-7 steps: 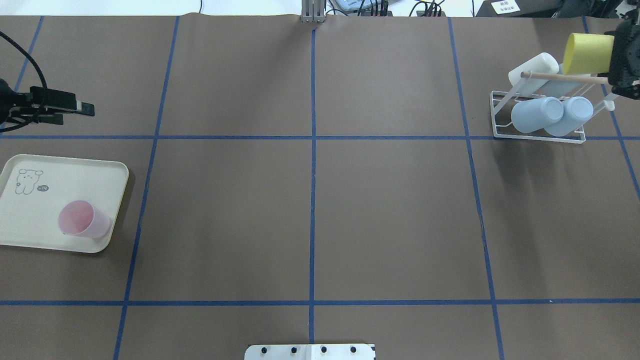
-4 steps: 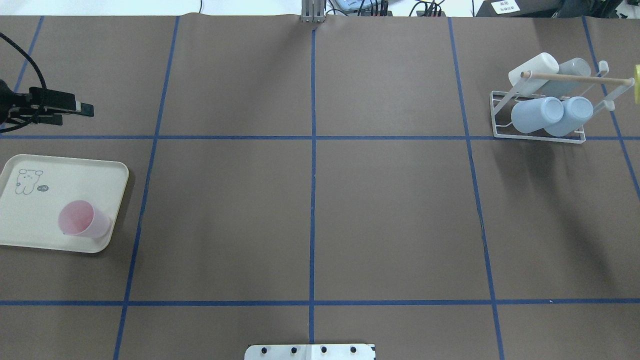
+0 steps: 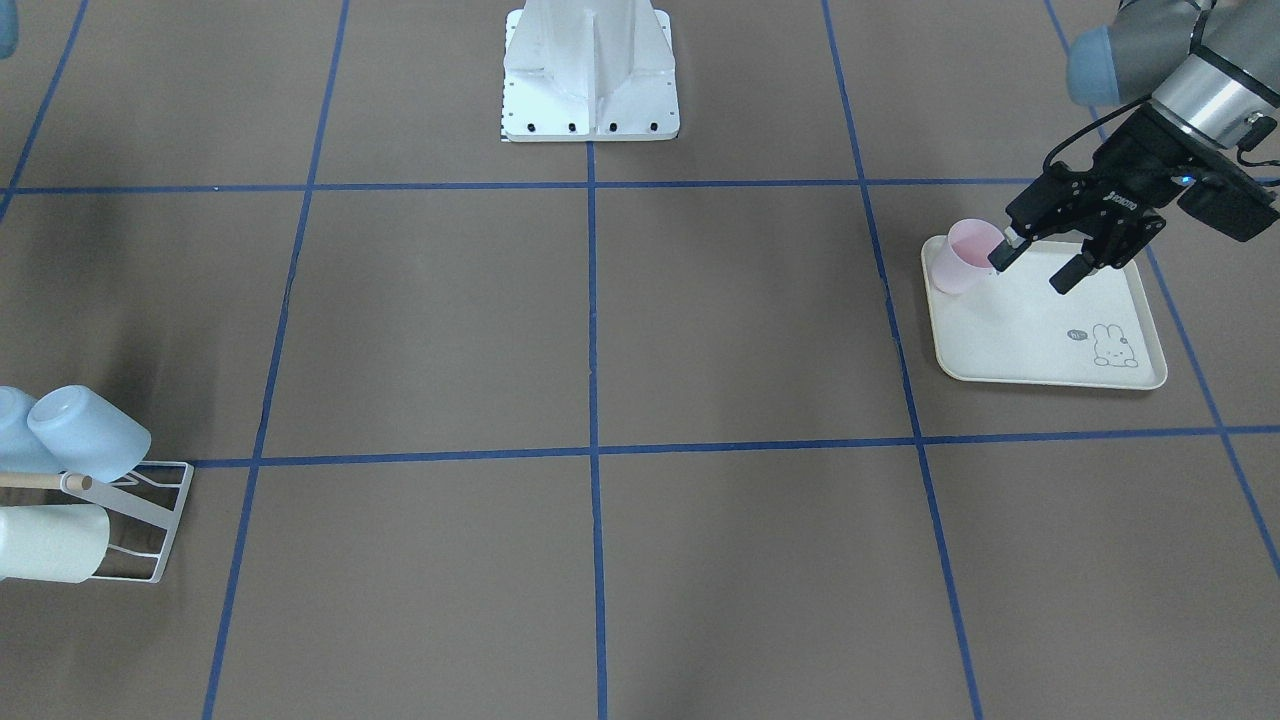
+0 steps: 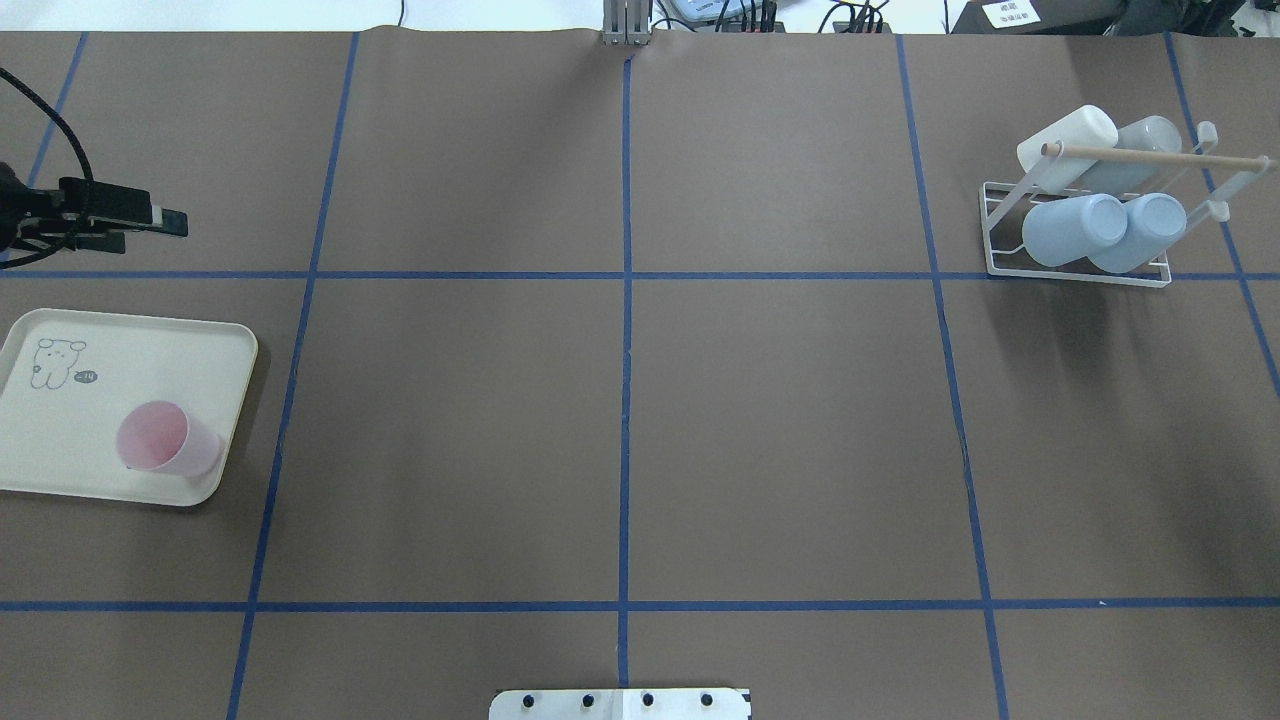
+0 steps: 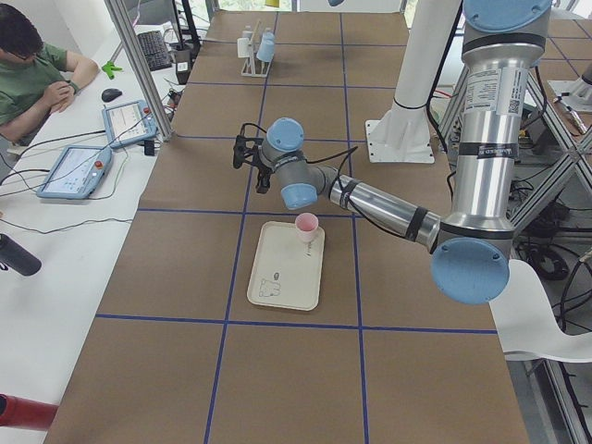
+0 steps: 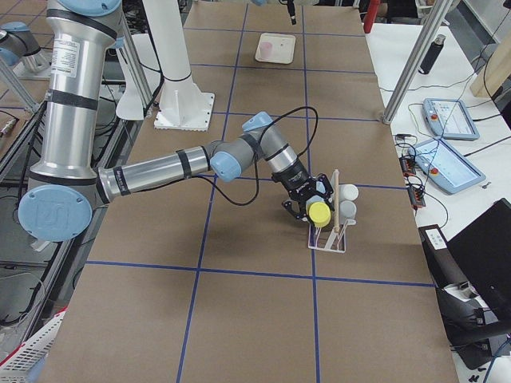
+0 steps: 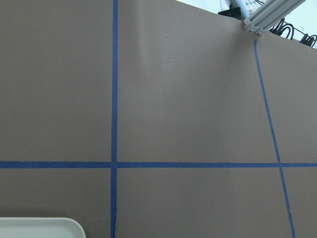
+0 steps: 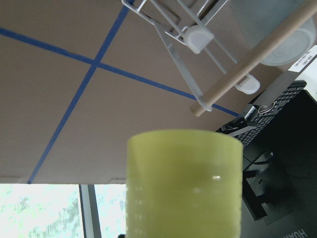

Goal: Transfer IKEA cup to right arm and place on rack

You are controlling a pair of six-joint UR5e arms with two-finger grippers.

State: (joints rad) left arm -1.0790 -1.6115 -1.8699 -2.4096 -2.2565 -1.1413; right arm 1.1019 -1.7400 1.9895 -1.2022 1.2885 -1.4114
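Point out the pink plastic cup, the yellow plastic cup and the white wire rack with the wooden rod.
Pink plastic cup [image 4: 160, 440]: overhead view, inside its open mouth.
Yellow plastic cup [image 8: 183, 188]: right wrist view, on its side wall.
White wire rack [image 4: 1150, 156]: overhead view, on its wooden rod.

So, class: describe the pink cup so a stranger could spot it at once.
At the end of the brown table on the robot's left lies a rabbit-printed cream tray. The pink cup stands upright in its corner opposite the rabbit. It alone is pink; the other cups are by the rack.
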